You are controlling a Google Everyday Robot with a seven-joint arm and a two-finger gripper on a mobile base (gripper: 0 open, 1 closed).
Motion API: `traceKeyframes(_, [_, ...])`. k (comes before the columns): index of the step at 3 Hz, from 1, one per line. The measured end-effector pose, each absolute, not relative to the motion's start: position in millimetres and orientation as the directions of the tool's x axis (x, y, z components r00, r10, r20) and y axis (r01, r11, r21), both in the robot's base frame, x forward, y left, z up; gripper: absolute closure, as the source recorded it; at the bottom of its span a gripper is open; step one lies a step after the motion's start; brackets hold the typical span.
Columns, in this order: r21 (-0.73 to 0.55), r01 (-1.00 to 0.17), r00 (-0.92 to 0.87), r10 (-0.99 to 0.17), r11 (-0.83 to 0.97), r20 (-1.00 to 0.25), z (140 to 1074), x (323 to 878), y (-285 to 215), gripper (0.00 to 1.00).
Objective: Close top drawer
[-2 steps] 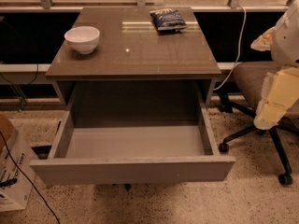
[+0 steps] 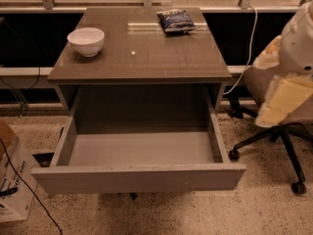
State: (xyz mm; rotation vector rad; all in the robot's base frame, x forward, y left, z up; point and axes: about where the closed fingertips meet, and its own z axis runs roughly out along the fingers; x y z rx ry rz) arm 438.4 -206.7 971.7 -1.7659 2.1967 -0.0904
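Observation:
The top drawer [image 2: 139, 177] is pulled far out of the grey-brown cabinet [image 2: 139, 58]. Its flat, handle-less front panel faces me and its pale grey inside [image 2: 142, 148] holds nothing. My arm's white and cream parts, with the gripper [image 2: 282, 101], hang at the right edge of the camera view. They are to the right of the drawer's right side wall and above it, apart from the drawer. The shorter drawers below are hidden behind the open front.
A white bowl [image 2: 86, 40] and a dark snack bag [image 2: 175, 20] lie on the cabinet top. An office chair [image 2: 274, 141] with wheeled legs stands right of the drawer, behind my arm. A cardboard box [image 2: 12, 180] and cables sit at the lower left. A white cable [image 2: 249, 48] hangs at the right.

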Motion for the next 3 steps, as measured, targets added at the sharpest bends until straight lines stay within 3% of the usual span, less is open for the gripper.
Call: traceKeyframes(3, [-0.089, -0.990, -0.090, -0.979, 0.108, -0.184, 879.9, 406.0, -181.9, 0.96])
